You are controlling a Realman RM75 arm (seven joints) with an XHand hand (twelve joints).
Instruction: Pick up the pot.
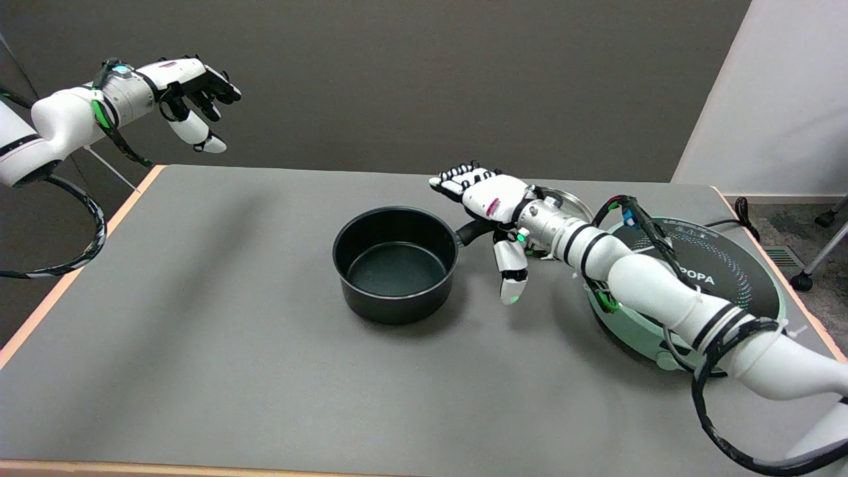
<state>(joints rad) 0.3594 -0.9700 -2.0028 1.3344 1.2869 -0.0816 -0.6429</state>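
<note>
Fingers of the right hand are spread and hold nothing, hovering right of centre, thumb hanging down. Just below lies the handle, long axis running left to the pot at mid-frame on the table.

A grey tabletop with a pale orange edge carried a round black induction cooker with a mint-green rim at its right side, lettering partly visible. A metal-rimmed lid lay flat just beside it. A caster stood on the floor beyond.
</note>
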